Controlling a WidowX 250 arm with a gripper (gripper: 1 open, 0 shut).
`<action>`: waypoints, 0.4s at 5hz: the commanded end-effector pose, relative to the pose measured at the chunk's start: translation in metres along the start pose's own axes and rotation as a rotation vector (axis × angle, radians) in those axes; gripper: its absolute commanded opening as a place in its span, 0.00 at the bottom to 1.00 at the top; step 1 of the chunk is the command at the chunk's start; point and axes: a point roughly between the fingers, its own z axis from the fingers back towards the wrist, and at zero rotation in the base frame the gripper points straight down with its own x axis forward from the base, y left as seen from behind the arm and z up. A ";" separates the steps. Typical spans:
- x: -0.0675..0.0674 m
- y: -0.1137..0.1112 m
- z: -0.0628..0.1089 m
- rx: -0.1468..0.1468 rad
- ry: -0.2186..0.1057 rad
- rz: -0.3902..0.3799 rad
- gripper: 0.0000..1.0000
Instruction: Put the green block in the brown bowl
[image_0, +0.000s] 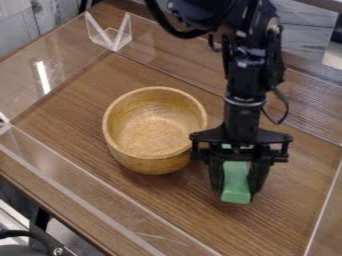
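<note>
The green block (237, 183) stands on end between the black fingers of my gripper (238, 180), which is shut on it just right of the brown bowl (156, 128). The block's lower end is close to the wooden table; whether it touches I cannot tell. The bowl is a thick-walled light wooden one with a pale, bare inside, sitting at the middle of the table. My arm (249, 70) rises straight up from the gripper to the top of the view.
A wood-grain table (94, 80) with clear raised walls around it. A clear plastic stand (108, 32) sits at the back left. The front wall (80, 190) runs diagonally below the bowl.
</note>
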 end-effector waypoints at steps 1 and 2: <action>0.002 -0.004 0.031 -0.045 -0.043 -0.024 0.00; 0.000 0.004 0.044 -0.058 -0.039 -0.026 0.00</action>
